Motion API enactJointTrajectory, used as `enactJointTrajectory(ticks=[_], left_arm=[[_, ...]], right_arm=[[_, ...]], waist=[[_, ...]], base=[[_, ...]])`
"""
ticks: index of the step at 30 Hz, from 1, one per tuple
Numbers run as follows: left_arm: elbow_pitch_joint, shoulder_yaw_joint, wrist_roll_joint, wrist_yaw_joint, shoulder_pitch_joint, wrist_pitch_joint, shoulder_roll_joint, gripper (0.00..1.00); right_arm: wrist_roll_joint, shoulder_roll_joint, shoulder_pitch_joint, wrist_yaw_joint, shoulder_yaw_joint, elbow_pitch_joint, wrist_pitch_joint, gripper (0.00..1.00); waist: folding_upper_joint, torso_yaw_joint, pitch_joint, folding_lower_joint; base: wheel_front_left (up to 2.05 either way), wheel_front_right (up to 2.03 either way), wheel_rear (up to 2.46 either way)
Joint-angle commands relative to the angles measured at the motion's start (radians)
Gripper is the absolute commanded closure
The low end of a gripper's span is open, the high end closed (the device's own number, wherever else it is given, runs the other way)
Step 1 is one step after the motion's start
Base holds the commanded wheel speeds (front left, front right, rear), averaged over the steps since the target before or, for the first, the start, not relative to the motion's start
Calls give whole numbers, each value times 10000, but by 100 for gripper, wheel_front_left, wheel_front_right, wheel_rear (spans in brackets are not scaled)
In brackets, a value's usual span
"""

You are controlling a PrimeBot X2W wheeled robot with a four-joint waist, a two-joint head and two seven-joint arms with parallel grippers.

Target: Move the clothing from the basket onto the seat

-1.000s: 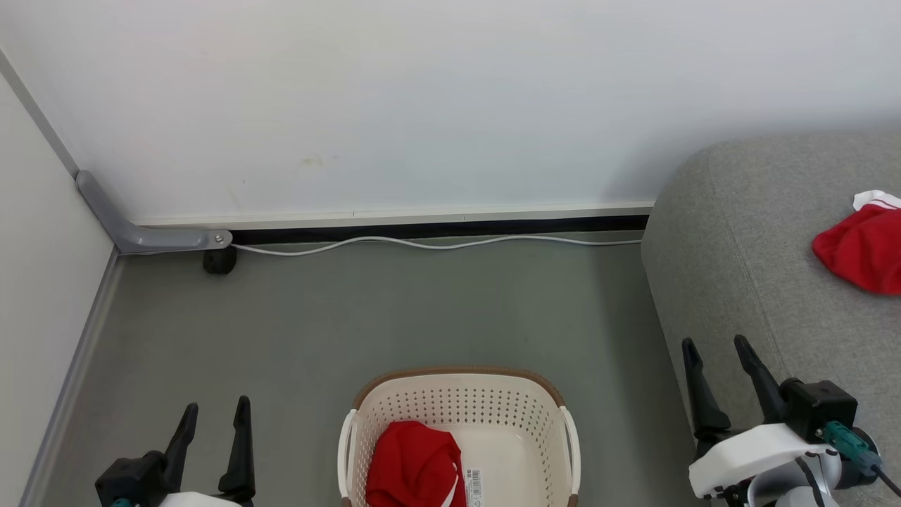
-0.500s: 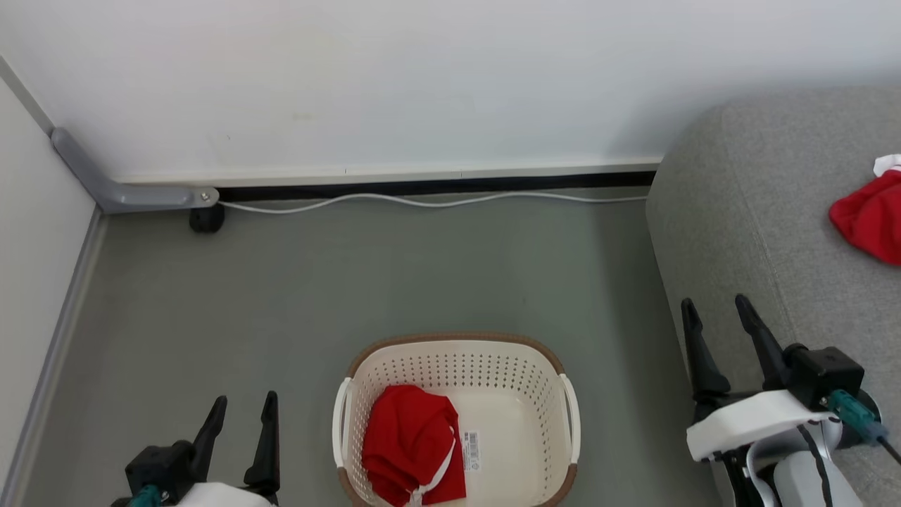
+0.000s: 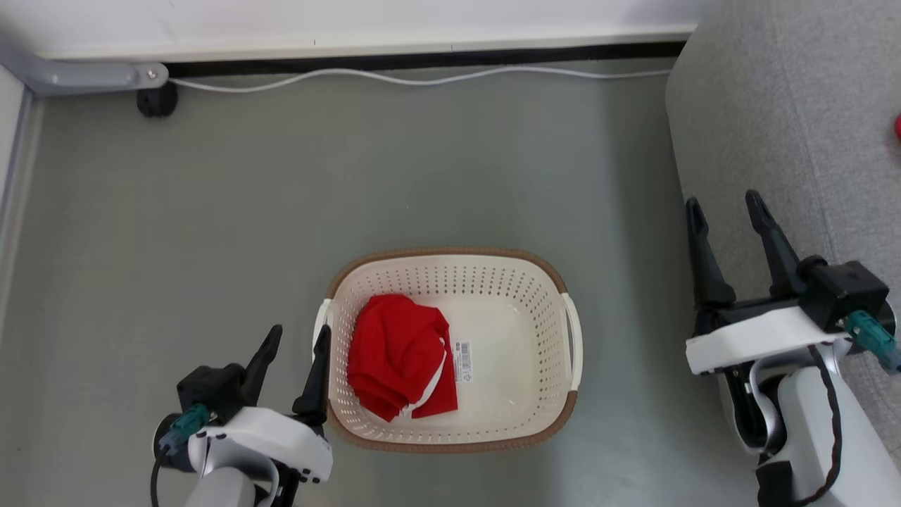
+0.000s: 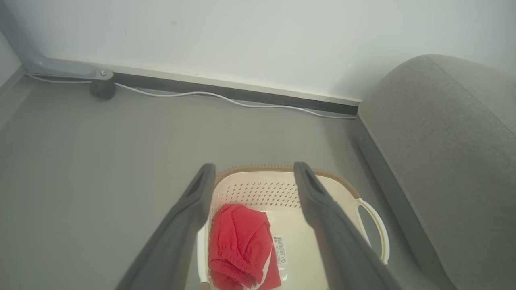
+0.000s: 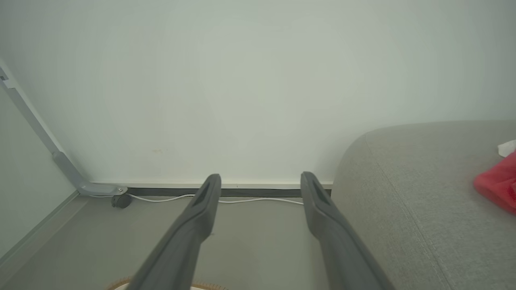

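One red garment (image 3: 401,355) lies crumpled in the perforated laundry basket (image 3: 450,252); another red piece (image 5: 498,183) already rests on the grey sofa (image 3: 774,105). Left gripper (image 3: 300,331), just beside the basket's rim, and right gripper (image 3: 723,201), near the sofa, both stand wide and empty.

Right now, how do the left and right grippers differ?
Position: the left gripper sits at the left rim of the basket; the right gripper is away from it, by the edge of the sofa.
Aim: the left gripper looks down at the red garment in the basket; the right gripper points at the wall.
Shared: both are open and empty.
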Motion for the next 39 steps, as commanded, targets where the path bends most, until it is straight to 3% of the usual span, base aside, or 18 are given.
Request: enactJointTrajectory(ticks=[1, 19, 30, 39], left_arm=[[8, 46, -125, -72, -551, -59, 83, 0], [2965, -2650, -920, -72, -3845, -59, 82, 0], [5817, -4489, -1834, -70, -6453, 242, 82, 0], [7012, -5643, -1790, 405, -7768, 1292, 82, 0]], right_arm=[[-109, 29, -408, 29, 212, -341, -61, 0], [-53, 38, -1838, 29, 557, -773, -61, 0], [121, 39, -2234, 29, 844, -1103, -61, 0], [342, 39, -2355, 29, 1085, -1331, -61, 0]], waist=[[0, -134, 882, 0], [0, -576, 3512, 0], [0, -1063, 4715, 0], [0, -1365, 5301, 0]], base=[[0, 0, 0], [0, 0, 0], [0, 0, 0], [0, 0, 0]])
